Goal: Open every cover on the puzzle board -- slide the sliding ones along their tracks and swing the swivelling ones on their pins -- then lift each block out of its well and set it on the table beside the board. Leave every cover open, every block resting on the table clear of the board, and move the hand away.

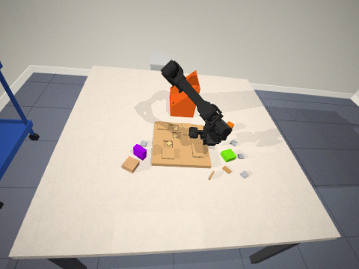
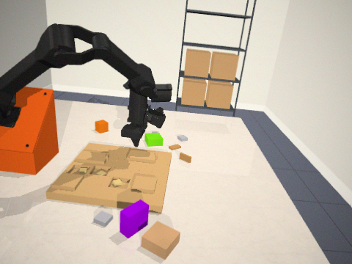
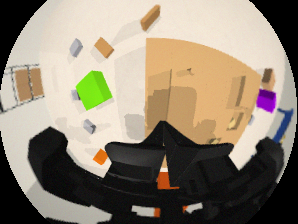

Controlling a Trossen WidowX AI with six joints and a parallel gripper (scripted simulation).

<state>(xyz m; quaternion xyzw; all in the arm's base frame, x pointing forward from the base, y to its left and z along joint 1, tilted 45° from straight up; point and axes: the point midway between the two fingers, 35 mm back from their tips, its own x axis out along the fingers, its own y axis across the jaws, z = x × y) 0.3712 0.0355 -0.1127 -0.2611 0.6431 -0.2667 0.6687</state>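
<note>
Over the puzzle board's (image 1: 164, 161) back-right part, near the counter's (image 1: 112, 232) middle, the gripper (image 2: 134, 140) hangs pinched fully together, holding nothing.

Green (image 1: 227, 155), purple (image 1: 139, 151) and orange (image 2: 101, 126) blocks already lie off the board, green and orange toward the right edge, purple toward the left. Judged step: nudging a cover (image 2: 141, 155) open with closed fingers (image 2: 136, 139). Next, they should drop to the cover's edge and push along its track. Scattered pieces crowd the board's right side; open room lies toward the counter's front edge.

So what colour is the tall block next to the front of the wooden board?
Purple. It shows best in the exterior view, standing on the table just off the board.
</note>
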